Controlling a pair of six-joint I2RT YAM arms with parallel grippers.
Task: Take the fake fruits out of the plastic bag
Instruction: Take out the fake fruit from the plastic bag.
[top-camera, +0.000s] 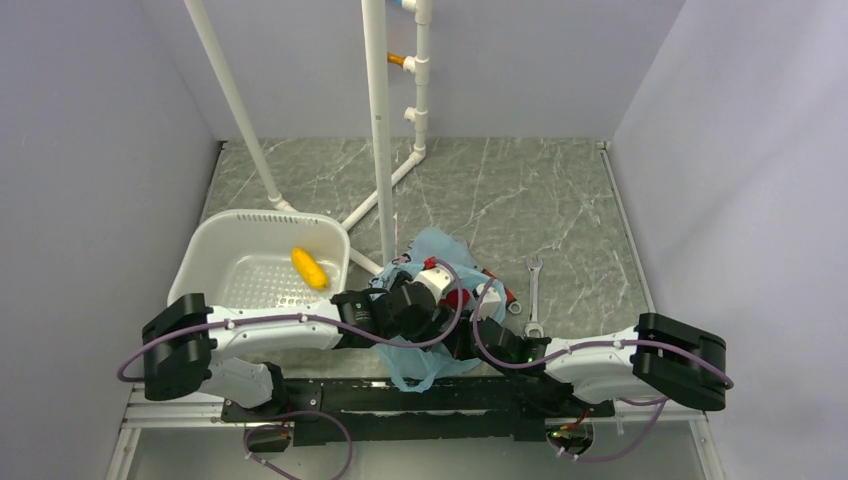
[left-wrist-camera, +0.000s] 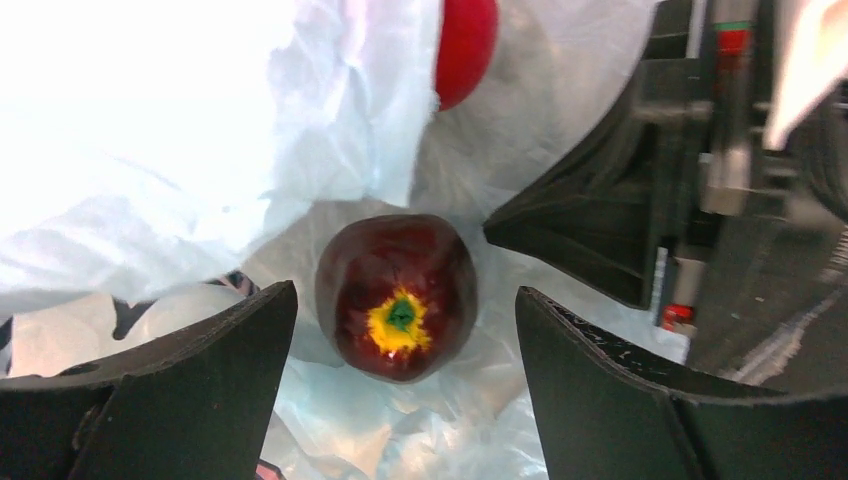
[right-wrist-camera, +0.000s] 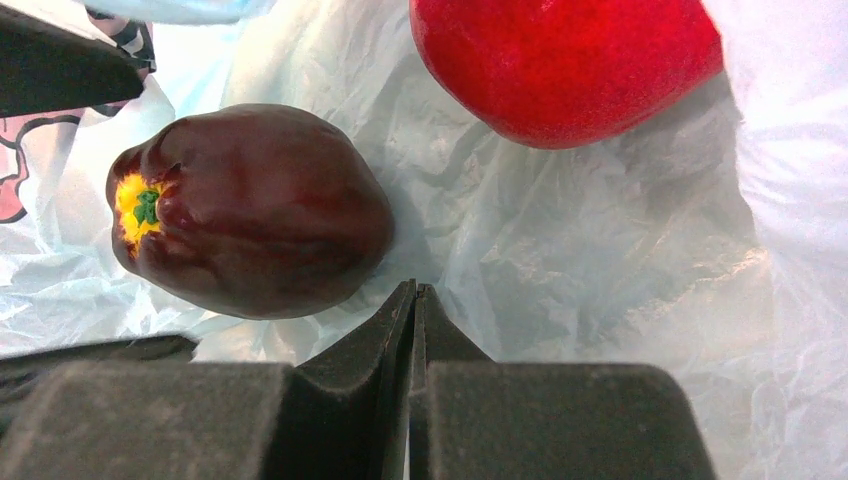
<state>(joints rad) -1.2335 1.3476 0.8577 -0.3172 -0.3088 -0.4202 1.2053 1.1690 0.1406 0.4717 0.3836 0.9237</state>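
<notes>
Left gripper (left-wrist-camera: 405, 293) open astride maroon fruit (left-wrist-camera: 396, 265) mid-frame in plastic bag (left-wrist-camera: 190, 150), right gripper (right-wrist-camera: 413, 289) shut; next probably close, lift.

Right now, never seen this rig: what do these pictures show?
Two robot arms, each with a two-finger gripper, work over a table. The wide picture comes from overhead; the other two from cameras on each wrist, looking into a light-blue plastic bag holding a maroon fruit and a red fruit. The left gripper is open, straddling the maroon fruit without gripping. The right gripper is shut; whether it pinches the bag is unclear. A yellow fruit lies in the white basket; a wrench lies right of the bag.
</notes>
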